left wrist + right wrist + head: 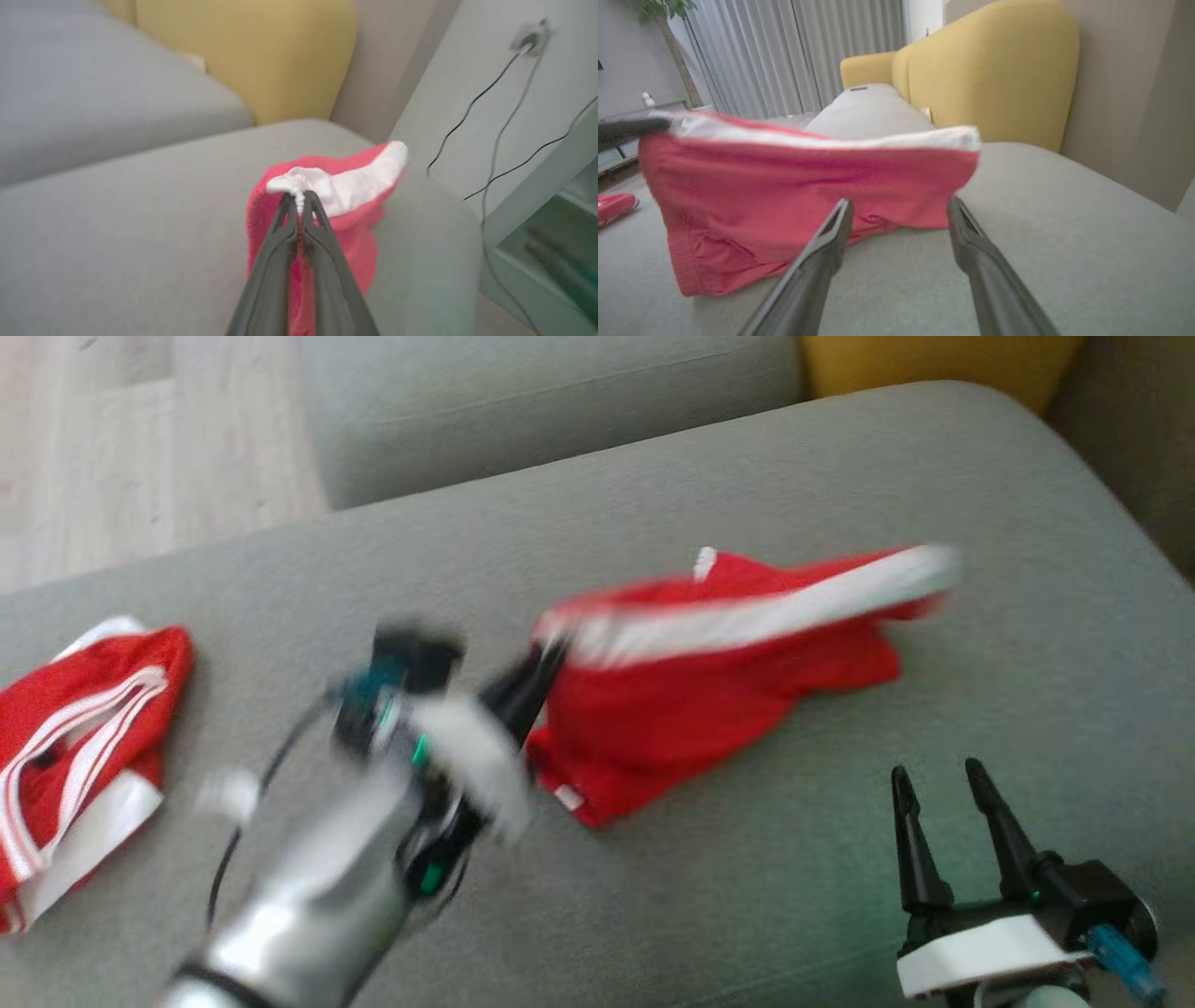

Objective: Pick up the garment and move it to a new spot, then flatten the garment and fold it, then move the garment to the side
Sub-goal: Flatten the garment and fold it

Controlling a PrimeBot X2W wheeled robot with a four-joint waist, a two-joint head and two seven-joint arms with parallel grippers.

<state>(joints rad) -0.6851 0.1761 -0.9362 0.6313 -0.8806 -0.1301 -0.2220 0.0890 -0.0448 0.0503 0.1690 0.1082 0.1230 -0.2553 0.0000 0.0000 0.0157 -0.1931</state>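
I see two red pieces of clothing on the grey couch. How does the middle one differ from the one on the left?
The middle garment is pinched at its white band by the left fingers; the left garment lies untouched. The middle garment is held partly raised and spread wide; the left garment sits bunched in a heap. Both are red with white trim, on the same grey cushion.

Left forearm (299,896) is silver with a black cable (222,863), right claw (936,770) black (white collar (990,957)).
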